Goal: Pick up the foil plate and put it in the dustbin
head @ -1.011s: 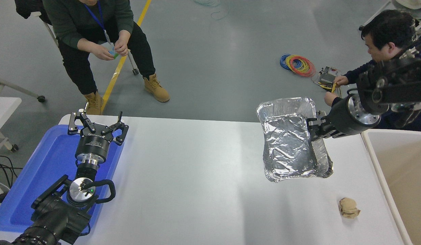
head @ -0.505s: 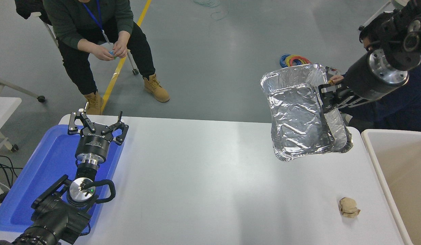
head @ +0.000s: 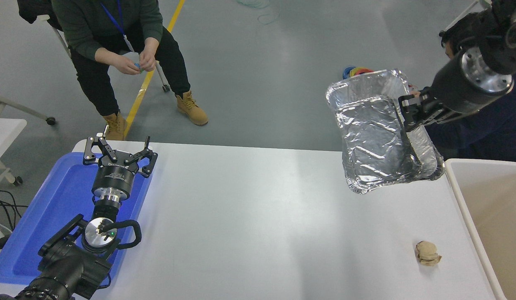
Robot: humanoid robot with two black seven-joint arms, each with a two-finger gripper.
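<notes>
Gripping the right rim of the foil plate (head: pixel 372 137), the right gripper (head: pixel 409 118) is shown with its fingers closed on the foil. The plate is held tilted and clear of the white surface (head: pixel 249 216), above its far right corner, just left of the dustbin (head: pixel 460 196), whose rim is seen at the right edge. A crumpled tan paper ball (head: pixel 427 253) lies on the surface near the dustbin. The left gripper (head: pixel 118 155) is parked over the blue tray (head: pixel 53 208) at the left, fingers spread and empty.
</notes>
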